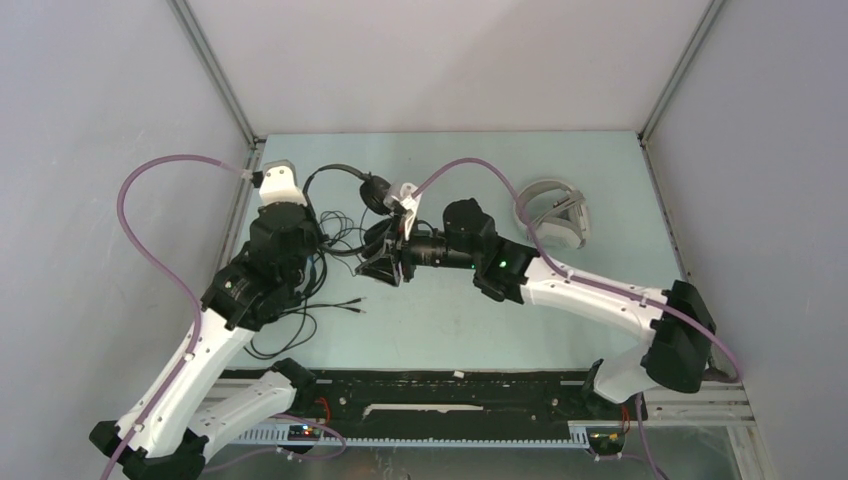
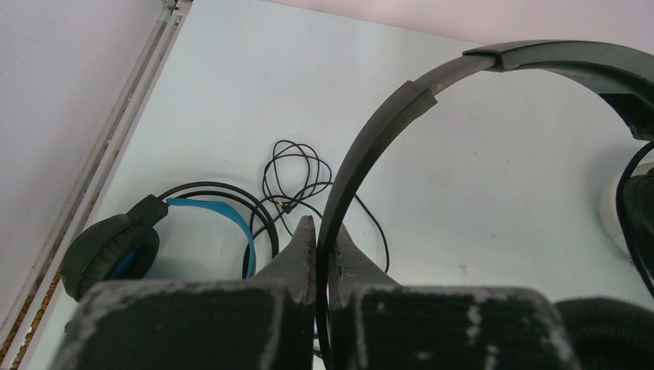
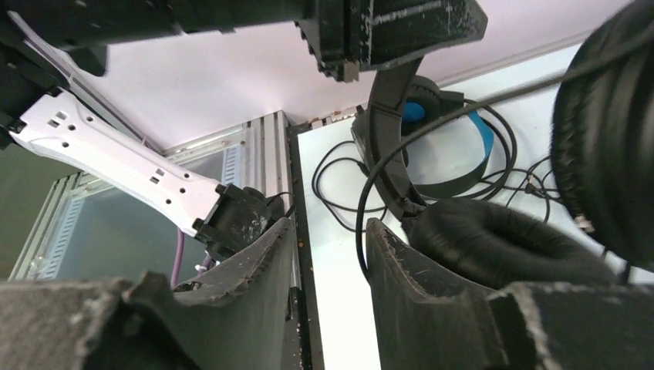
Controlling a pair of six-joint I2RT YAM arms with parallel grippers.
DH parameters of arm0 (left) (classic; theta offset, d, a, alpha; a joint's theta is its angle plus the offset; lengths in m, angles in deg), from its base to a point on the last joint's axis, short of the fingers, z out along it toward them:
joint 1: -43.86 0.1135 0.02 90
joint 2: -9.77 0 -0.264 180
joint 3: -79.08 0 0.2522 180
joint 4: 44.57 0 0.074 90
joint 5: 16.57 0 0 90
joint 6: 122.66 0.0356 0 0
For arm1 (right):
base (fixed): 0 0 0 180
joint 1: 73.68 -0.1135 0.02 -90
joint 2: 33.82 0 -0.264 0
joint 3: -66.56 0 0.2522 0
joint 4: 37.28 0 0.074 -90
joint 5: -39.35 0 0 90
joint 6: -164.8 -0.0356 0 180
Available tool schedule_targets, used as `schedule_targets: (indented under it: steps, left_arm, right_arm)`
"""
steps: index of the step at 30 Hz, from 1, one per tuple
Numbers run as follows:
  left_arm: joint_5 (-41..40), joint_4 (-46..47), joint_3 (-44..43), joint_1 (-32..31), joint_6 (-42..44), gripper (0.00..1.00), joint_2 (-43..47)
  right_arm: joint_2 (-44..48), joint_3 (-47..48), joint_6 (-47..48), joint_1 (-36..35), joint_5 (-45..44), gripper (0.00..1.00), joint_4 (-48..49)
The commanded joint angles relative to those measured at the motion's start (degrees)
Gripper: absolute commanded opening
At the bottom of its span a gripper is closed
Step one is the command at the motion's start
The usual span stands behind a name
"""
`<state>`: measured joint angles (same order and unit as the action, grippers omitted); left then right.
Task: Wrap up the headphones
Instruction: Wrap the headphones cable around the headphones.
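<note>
Overhead, the right gripper [image 1: 384,263] reaches in from the right to the middle of the table [image 1: 600,160], just below the slim black headset [image 1: 375,189]. The headset's band arcs away toward the left arm. The white headset [image 1: 556,212] lies well apart, near the right wall, and neither arm is at it. Loose black cable [image 1: 330,300] sprawls on the table in front of the left arm.

From the left wrist, the left gripper [image 2: 318,231] has its fingers pressed together on the thin headband [image 2: 370,131], which rises out of the pinch and curves overhead to the right. That hold probably keeps the headset lifted and steady so that its cord hangs where the other arm can work it. Behind, the blue-lined headset [image 2: 116,250] lies by the left wall with tangled loops of wire just beside it.

From the right wrist, the right gripper's fingers stand spread, pinching nothing. A thin cord [image 3: 359,231] drops through the gap, close to the right-hand finger, and a black ear cushion [image 3: 493,239] sits just behind that finger. The spread jaws look placed to take the cord for a turn around the headset. At the top of this view, the left gripper clamps the band from above.
</note>
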<state>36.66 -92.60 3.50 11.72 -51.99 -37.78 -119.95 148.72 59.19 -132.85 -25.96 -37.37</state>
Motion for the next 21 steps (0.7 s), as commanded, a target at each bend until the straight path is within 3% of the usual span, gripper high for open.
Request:
schedule_targets:
  steps: [1,17,21]
  left_arm:
    - [2.3,4.3,0.6,0.3,-2.4,0.0,1.2]
    - [1.3,4.1,0.4,0.3,-2.0,0.0,1.0]
    - [1.3,4.8,1.1,0.3,-2.6,0.0,1.1]
  right_arm:
    - [5.5,2.1,0.6,-0.4,-4.6,0.44,-2.1]
    - [9.8,2.1,-9.9,-0.4,-21.0,0.43,0.1]
    - [8.7,2.9,-15.1,-0.5,-29.2,0.41,0.3]
